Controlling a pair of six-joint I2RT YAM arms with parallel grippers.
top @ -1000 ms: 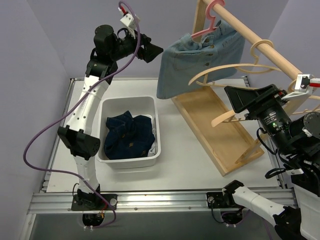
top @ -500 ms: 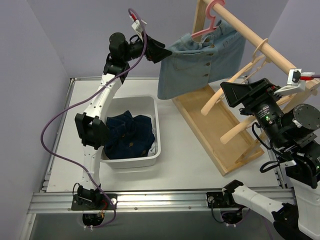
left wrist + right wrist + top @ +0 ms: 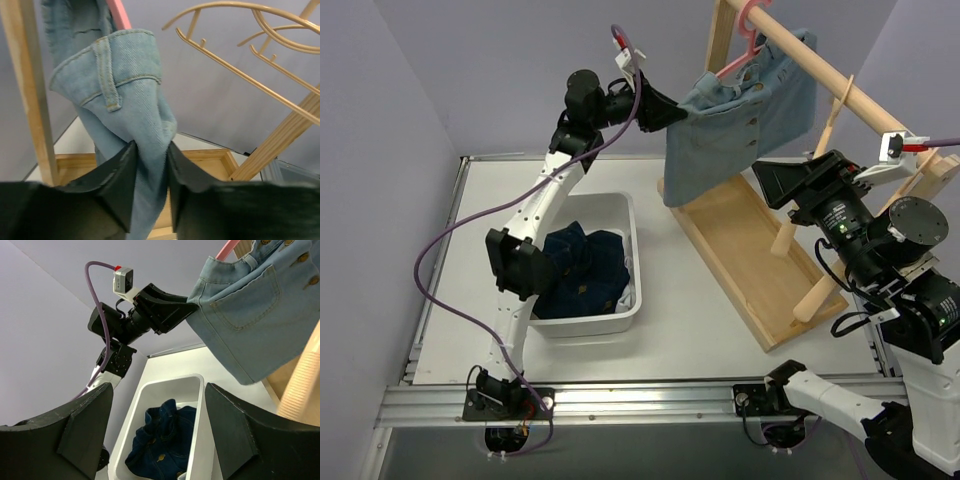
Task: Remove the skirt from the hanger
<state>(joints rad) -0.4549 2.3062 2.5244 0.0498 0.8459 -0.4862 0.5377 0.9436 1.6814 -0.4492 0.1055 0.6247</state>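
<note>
Your skirt (image 3: 735,125) hangs on the pink hanger (image 3: 752,22) at the far end of the wooden rail (image 3: 840,85), above the far edge of the table (image 3: 700,320) and a little right of its middle. It hangs waist up and hem down, so its long axis runs close to vertical. The hem hangs above the far end of the rack base (image 3: 750,260). The waistband runs sideways from the hanger toward the left edge. The buttoned front with its pocket faces the near right corner, toward your right arm.

Your left gripper (image 3: 672,112) is raised at waistband height and pinches the left corner of the skirt. The wrist view shows the denim bunched between its two fingers (image 3: 120,175), just below a belt loop.

Your right gripper (image 3: 775,190) is spread wide with nothing between its fingers. It sits near the right edge, beside the rack and apart from the skirt, pointing toward the far left.

A bare wooden hanger (image 3: 835,110) hangs on the rail nearer you. A white bin (image 3: 632,235) sits toward the left side of the table, holding a crumpled dark denim garment (image 3: 575,275).
</note>
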